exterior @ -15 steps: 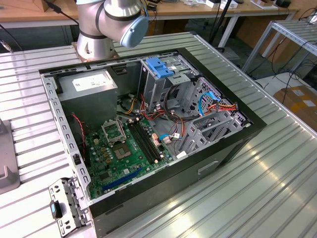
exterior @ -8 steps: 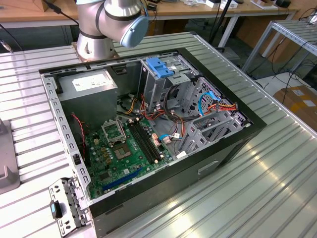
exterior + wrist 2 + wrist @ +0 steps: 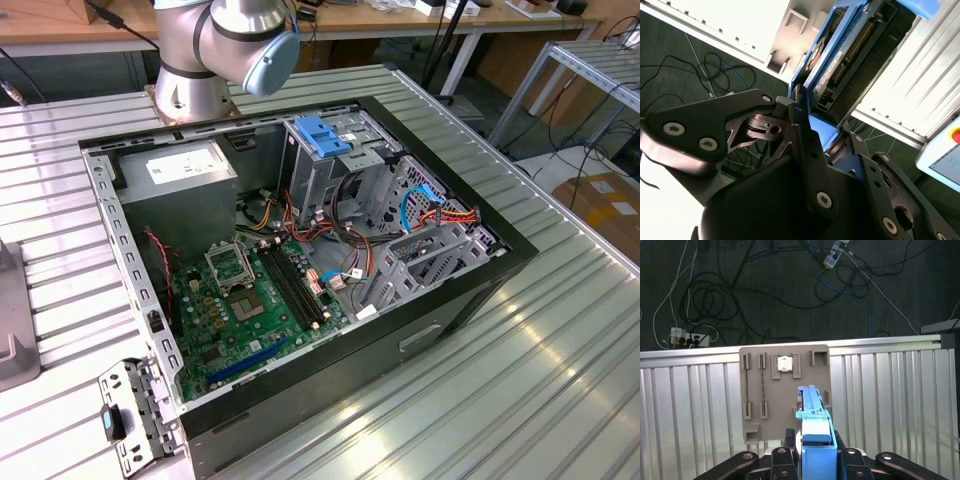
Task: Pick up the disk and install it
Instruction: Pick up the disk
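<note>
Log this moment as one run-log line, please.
pincer: shut on the disk | disk: held on edge at the beige holder plate | contact with plate: cannot tell | computer case: open, disk not yet in it

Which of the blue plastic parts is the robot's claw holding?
The disk, the narrow blue-framed drive clamped on edge in the gripper; the wider blue latch piece sits inside the open computer case.
</note>
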You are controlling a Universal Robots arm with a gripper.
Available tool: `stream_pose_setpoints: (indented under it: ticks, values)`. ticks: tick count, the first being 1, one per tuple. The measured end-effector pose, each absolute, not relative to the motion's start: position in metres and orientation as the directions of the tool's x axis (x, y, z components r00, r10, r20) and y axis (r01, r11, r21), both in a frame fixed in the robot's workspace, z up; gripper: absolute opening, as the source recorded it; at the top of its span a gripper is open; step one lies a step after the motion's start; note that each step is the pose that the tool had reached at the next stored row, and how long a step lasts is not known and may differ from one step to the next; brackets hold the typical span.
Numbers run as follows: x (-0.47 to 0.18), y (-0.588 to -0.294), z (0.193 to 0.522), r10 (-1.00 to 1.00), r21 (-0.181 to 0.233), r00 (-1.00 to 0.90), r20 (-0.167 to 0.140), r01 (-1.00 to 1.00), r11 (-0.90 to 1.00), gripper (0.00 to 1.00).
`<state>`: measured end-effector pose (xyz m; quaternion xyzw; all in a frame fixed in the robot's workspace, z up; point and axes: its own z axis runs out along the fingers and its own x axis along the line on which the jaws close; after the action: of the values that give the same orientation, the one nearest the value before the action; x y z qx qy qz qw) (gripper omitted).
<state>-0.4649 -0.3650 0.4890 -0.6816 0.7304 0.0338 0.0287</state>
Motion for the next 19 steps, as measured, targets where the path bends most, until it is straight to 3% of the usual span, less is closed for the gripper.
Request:
stream_pose_setpoints:
  ticks: [19]
  values:
    - [-0.454,-0.365,0.489,-0.994,0.010,-0.069,-0.088,-0.998,0.069,0.37]
